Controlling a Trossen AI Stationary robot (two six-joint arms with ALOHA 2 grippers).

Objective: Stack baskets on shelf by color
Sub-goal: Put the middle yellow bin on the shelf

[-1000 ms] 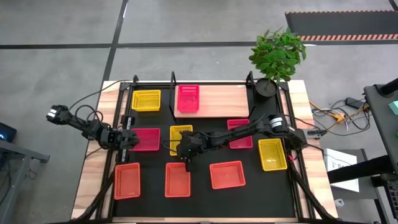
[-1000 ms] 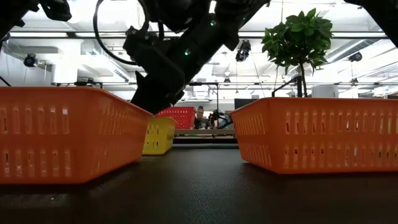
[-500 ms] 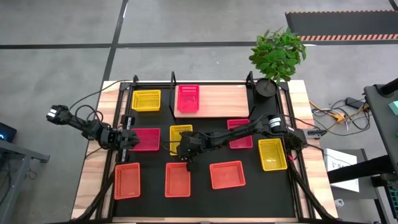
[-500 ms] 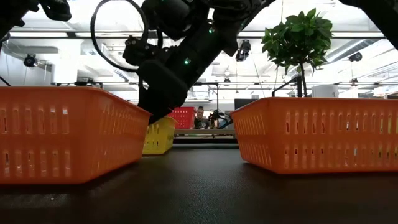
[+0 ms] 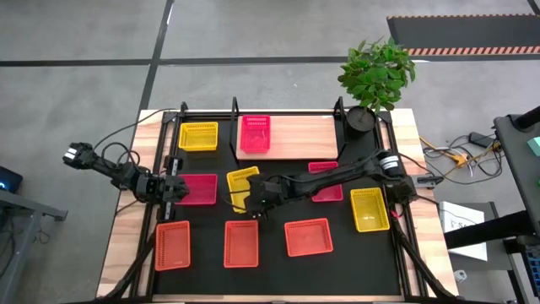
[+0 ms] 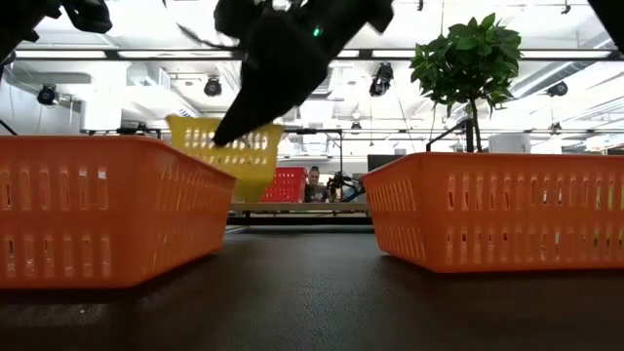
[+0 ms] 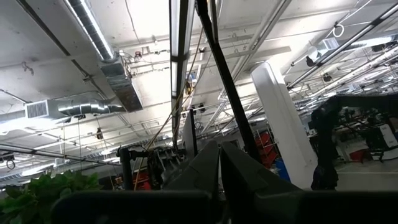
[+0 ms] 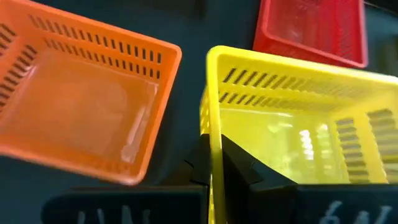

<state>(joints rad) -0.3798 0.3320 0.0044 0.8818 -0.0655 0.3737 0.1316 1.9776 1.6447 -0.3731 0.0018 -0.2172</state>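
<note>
From the high view, my right hand (image 5: pixel 256 200) has the yellow basket (image 5: pixel 243 187) pinched by its near rim, and it's now skewed and shifted compared with half a second ago, when it sat square on the desk (image 5: pixel 278 262). So the pick looks done, and what's left is hauling it up to 11 o'clock, where another yellow basket (image 5: pixel 198 136) already sits beside the shelf (image 5: pixel 308 137). The shelf itself only has a pink-red basket (image 5: pixel 256 133) on it at its left end. My left hand (image 5: pixel 175 190) is parked at 9 o'clock against another pink-red basket (image 5: pixel 196 189); can't tell how open it is. Three orange baskets run along the 6 o'clock edge, with a yellow one at 3 o'clock.

Low view confirms the lift: the yellow basket hangs tilted off the desk now, where before it rested down behind the left orange basket (image 6: pixel 107 210). The potted plant (image 6: pixel 468 68) stands at the back on the right.

Left wrist view is just ceiling and pipes, no use.

Right wrist view shows the fingers (image 8: pixel 239 171) clamped over the yellow rim, one inside and one outside, with an orange basket (image 8: pixel 81 118) just beside.

The black shelf post near the pink-red basket is what I'd worry about clipping on the way.
</note>
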